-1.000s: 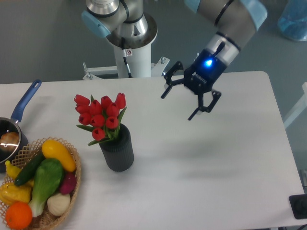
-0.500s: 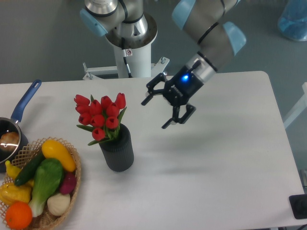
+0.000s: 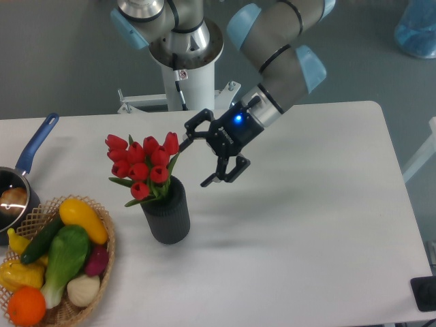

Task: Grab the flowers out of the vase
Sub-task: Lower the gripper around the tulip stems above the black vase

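At the table's left-centre, the red tulip bunch [image 3: 144,165] stands upright in the ribbed dark vase [image 3: 166,212]. Just off the blooms at 3 o'clock hangs the gripper [image 3: 193,158], fingers spread wide and grasping nothing. At 8 o'clock from the vase sits a wicker basket [image 3: 103,253] of vegetables, with a blue-handled pot [image 3: 27,161] at 9 o'clock.
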Robot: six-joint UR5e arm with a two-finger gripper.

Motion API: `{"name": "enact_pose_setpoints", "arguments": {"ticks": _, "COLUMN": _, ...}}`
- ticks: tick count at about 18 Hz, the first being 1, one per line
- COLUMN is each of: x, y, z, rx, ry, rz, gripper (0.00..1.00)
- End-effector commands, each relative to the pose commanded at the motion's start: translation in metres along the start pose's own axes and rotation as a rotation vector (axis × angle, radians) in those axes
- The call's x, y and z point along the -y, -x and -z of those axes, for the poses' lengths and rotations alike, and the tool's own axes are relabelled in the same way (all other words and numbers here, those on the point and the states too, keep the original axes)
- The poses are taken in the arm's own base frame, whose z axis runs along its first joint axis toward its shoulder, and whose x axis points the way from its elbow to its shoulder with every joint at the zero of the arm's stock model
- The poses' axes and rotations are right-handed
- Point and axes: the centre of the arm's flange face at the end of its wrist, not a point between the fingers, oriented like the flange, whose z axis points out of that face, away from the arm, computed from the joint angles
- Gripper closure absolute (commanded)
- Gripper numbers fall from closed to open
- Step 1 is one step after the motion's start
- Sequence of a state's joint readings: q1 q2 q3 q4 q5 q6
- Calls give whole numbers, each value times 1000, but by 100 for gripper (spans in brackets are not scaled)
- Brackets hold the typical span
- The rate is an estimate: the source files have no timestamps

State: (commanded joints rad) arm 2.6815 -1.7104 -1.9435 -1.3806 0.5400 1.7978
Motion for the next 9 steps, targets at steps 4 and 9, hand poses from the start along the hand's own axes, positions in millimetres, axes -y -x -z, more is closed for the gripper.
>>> {"name": "enact_pose_setpoints", "arguments": {"ticks": 4, "x": 13, "y": -7, "z": -21, "rx": -29, "ry": -41, "rz": -19, "gripper": 4}}
{"name": "enact_pose_setpoints", "arguments": {"ticks": 9, "x": 18, "y": -10, "z": -24, "rx": -33, "ry": -55, "rz": -25, "gripper": 25}}
